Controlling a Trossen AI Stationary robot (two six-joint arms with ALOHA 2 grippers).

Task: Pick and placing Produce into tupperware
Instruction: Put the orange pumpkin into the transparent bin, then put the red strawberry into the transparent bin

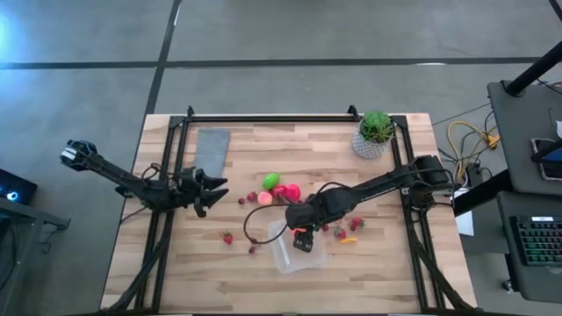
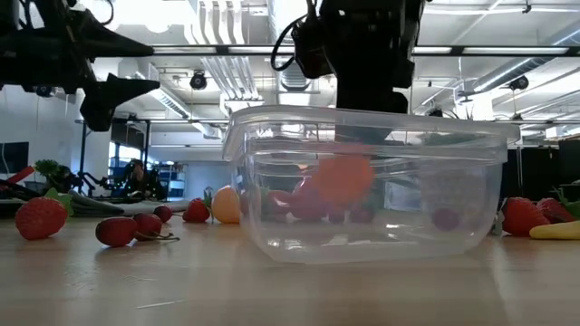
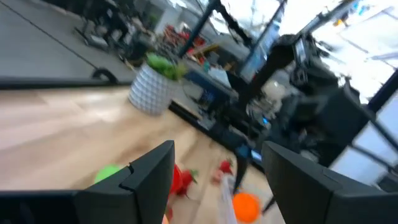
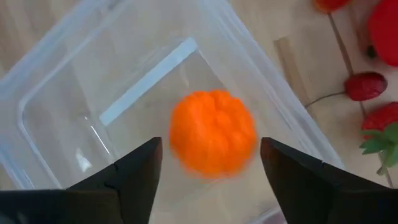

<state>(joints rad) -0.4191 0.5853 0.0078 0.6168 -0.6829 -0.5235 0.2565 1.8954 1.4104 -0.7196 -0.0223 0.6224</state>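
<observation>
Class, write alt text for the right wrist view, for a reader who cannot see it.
An orange toy fruit sits inside the clear tupperware, seen from above between the open right gripper fingers, which do not touch it. Beside the container, red strawberries lie on the wooden table.

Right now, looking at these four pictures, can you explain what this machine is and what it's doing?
It is a robot with two dark arms at a wooden table. One picture looks straight down, one sits at table height, and two come from cameras on the wrists. The right gripper hangs over the clear tupperware, fingers open, and an orange toy fruit shows between them, in or just above the tub; I can't tell whether it has landed. The left gripper is moving, part open, near a grey cloth. Strawberries, a green piece, a pink piece and a potted plant lie around.
</observation>
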